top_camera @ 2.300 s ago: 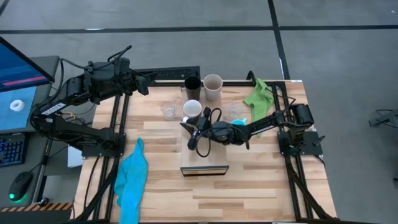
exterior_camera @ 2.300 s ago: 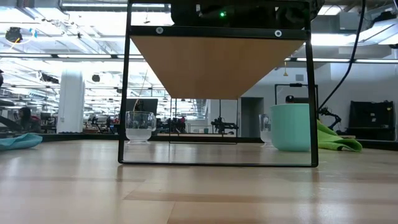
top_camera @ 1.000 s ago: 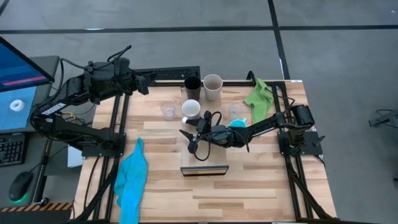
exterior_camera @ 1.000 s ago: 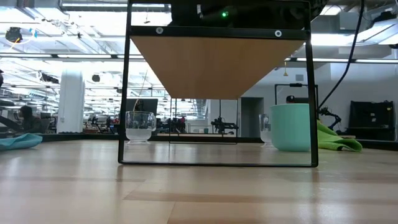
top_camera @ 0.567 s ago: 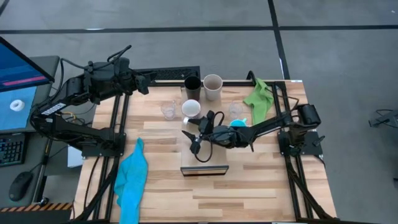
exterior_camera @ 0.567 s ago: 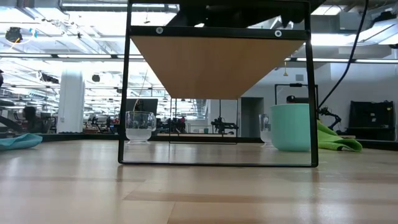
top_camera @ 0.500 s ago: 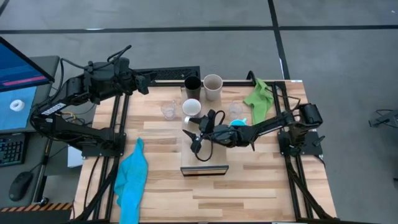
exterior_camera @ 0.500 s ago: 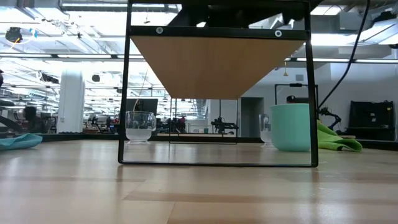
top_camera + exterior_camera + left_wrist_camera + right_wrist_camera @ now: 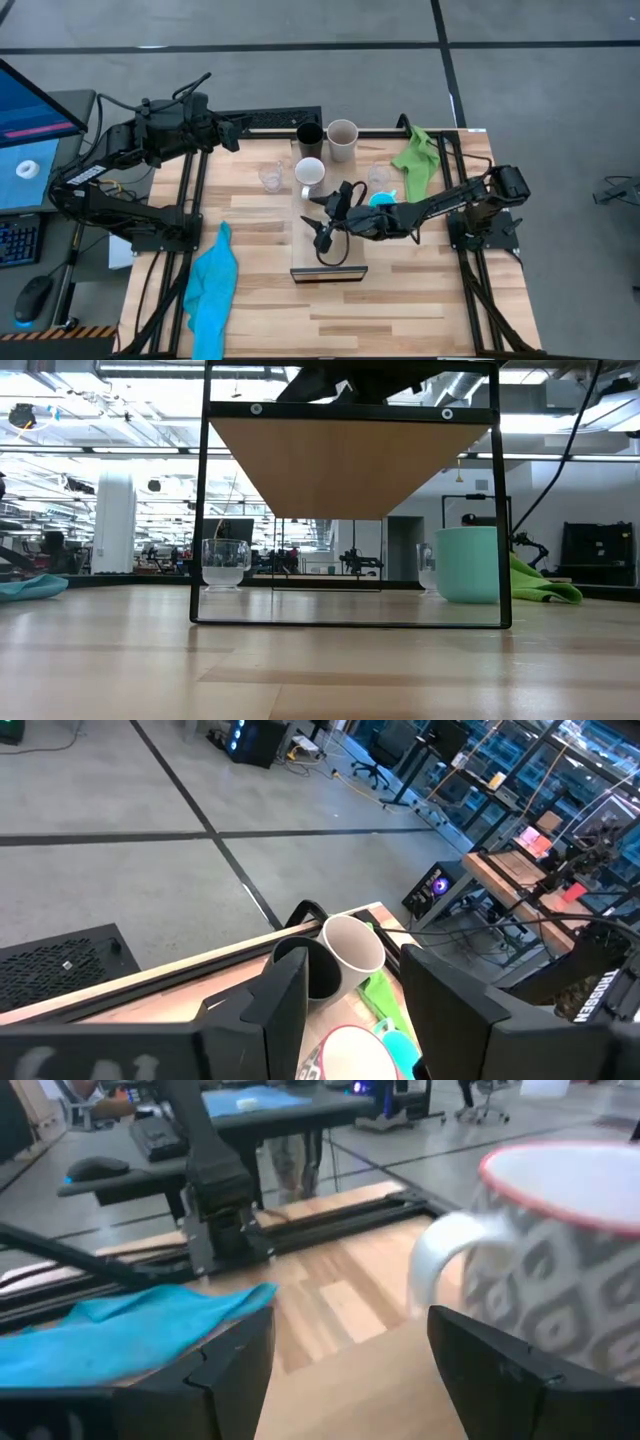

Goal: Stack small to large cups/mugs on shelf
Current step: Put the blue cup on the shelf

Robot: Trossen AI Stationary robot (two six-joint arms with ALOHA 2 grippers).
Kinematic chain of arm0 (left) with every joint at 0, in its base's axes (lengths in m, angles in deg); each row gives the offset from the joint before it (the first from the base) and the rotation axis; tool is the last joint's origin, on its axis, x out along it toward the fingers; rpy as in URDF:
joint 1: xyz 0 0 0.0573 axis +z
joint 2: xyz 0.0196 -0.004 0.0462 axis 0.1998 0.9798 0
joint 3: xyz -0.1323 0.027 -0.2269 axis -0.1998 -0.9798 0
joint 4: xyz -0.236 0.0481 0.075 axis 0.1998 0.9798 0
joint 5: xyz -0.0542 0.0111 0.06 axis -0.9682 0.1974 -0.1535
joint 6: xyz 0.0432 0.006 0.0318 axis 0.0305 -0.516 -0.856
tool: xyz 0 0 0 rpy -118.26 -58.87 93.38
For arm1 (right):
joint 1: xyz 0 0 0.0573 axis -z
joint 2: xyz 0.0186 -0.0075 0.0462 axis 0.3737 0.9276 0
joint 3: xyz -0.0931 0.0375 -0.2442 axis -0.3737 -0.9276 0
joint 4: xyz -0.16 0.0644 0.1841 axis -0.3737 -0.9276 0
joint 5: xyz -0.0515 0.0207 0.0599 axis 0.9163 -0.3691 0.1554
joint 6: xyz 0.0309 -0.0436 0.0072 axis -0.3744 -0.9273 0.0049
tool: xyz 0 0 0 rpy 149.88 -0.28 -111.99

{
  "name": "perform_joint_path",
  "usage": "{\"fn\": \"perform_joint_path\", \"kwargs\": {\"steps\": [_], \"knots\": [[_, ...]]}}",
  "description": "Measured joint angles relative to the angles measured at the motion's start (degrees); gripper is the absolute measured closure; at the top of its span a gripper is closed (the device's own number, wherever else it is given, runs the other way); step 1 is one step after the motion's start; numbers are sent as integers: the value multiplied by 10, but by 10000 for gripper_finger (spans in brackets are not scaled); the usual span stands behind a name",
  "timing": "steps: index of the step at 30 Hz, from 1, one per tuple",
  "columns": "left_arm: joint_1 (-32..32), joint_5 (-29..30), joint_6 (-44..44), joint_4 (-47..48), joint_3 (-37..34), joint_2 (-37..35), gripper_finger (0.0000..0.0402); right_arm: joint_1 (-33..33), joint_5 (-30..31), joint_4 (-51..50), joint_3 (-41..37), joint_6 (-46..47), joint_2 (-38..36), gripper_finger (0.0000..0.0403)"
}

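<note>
Now that the right gripper (image 9: 327, 218) has backed off nearward | fingers spread, empty | patterned white ceramic mug (image 9: 309, 173) left standing on the light-wood plank shelf (image 9: 329, 265), so next cup's up

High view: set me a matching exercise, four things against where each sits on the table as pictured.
Things:
1. white mug
2. black cup
3. green cloth
4. blue cloth

Places:
A. lower left of the table
B. top right corner
C. top edge, beside the beige-grey cup
D. between the black cup and the right end effector

Pairs: 1-D, 2-C, 3-B, 4-A
</note>
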Motion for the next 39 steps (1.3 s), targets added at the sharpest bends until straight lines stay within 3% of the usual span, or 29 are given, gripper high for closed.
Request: {"fn": "perform_joint_path", "kwargs": {"steps": [11,21,29,34,39], "knots": [[0,-4,5,0,0,0,251,-31,29,-190,0,103,-86,117],[0,-21,-2,1,0,0,251,-75,62,-556,0,223,-271,117],[0,-39,-3,1,0,0,251,-154,59,-831,0,337,-336,117],[0,-36,-8,1,0,0,251,-192,52,-853,-26,315,-363,117],[0,-29,-9,1,0,0,251,-179,-9,-783,-97,246,-376,117]]}}
